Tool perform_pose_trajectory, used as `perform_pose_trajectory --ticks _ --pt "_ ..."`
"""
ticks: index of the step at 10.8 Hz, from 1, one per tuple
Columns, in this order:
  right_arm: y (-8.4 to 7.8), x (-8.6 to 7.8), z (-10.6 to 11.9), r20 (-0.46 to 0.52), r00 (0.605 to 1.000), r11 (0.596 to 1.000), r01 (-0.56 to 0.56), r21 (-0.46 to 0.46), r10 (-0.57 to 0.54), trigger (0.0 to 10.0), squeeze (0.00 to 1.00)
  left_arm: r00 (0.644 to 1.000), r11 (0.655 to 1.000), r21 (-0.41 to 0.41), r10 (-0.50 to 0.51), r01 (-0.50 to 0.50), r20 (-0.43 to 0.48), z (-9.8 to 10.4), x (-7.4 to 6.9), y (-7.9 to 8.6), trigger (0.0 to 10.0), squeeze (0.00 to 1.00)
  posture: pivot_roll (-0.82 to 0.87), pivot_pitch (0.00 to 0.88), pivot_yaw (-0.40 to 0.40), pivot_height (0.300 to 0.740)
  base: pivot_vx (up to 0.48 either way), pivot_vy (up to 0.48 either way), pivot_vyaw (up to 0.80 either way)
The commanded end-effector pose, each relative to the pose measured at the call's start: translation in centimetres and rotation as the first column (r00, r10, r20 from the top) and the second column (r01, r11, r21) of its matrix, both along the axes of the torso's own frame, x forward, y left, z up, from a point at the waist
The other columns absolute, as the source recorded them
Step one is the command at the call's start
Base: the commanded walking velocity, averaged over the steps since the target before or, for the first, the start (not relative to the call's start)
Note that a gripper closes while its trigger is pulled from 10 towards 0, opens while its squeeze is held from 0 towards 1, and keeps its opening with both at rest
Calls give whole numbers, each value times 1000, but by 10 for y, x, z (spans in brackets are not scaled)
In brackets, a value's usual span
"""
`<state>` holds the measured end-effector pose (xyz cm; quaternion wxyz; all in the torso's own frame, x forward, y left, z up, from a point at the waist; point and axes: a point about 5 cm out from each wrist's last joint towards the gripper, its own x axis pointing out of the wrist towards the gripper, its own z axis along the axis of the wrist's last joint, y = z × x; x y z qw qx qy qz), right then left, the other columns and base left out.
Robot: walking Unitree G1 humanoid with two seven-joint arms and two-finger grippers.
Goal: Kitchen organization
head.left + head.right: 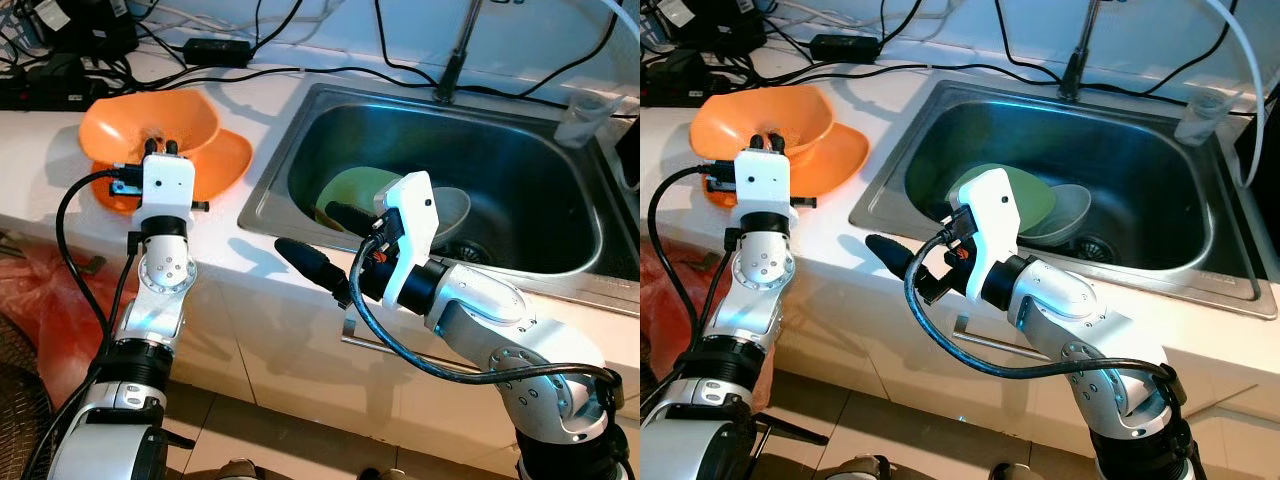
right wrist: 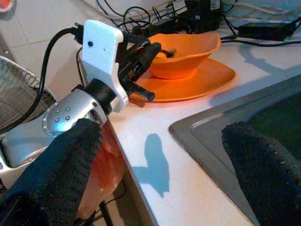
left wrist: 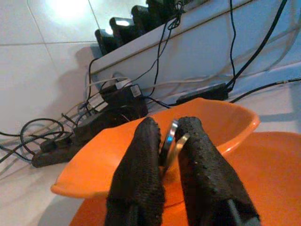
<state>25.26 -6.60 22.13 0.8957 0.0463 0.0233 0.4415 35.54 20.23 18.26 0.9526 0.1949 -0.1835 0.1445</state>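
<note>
The thin metal utensil (image 3: pixel 170 141) sat pinched between the pressed-together black fingers of the left gripper (image 3: pixel 170 143), over the orange plastic bowl (image 1: pixel 150 122) on its orange plate (image 1: pixel 225 160) at the upper left of the frame. The right gripper (image 1: pixel 325 240) hung spread at the centre, by the steel sink's (image 1: pixel 262 190) rim; a green plate (image 1: pixel 352 190) lay inside
</note>
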Motion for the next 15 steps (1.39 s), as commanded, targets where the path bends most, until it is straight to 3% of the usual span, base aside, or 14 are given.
perform_pose_trajectory --ticks 1,2,3,4,7,8,9,11,12,13,15 --pt "-1 0 3 14 1000 1000 2 -4 -2 10000 0 1000 1000 4 2 -2 6 2 1 0 0 0 -56 97 -30 740 0 0 0" --pt "-1 0 3 15 1000 1000 3 -4 -3 10000 0 999 999 41 -8 7 36 7 1 -2 0 0 -56 97 -30 740 0 0 0" --pt "-1 0 3 15 1000 1000 4 -4 -4 10000 0 991 985 170 -54 33 125 24 -1 -12 0 0 -55 97 -28 740 0 0 0" --pt "-1 1 3 15 1000 1000 4 -3 -4 10000 0 982 972 229 -92 52 166 33 -2 -20 0 0 -53 95 -28 740 0 0 0" --pt "0 1 3 17 1000 1000 8 -2 -8 10000 0 983 977 201 -99 67 157 32 0 -24 0 0 -54 95 -25 740 0 0 0" --pt "0 1 3 18 1000 1000 10 -3 -9 10000 0 988 982 181 -87 63 129 27 2 -24 3216 0 -56 94 -23 740 0 0 0" --pt "-1 2 3 19 1000 1000 11 -3 -11 10000 0 994 988 148 -64 51 87 20 4 -20 10000 0 -56 92 -22 740 0 0 0" --pt "-1 1 3 19 1000 1000 12 -5 -12 10000 0 997 991 130 -46 37 68 17 5 -16 10000 0 -56 91 -22 740 0 0 0" --pt "-1 1 3 20 1000 1000 12 -5 -12 10000 0 996 992 122 -51 42 69 18 5 -16 10000 67 -54 89 -22 740 0 0 0" --pt "-1 1 3 21 1000 1000 11 -4 -11 10000 0 996 992 117 -55 47 68 18 5 -16 10000 914 -53 88 -21 740 0 0 0" --pt "-1 1 3 22 1000 1000 12 -4 -12 10000 0 997 992 120 -47 39 66 18 6 -15 10000 945 -54 89 -20 740 0 0 0"
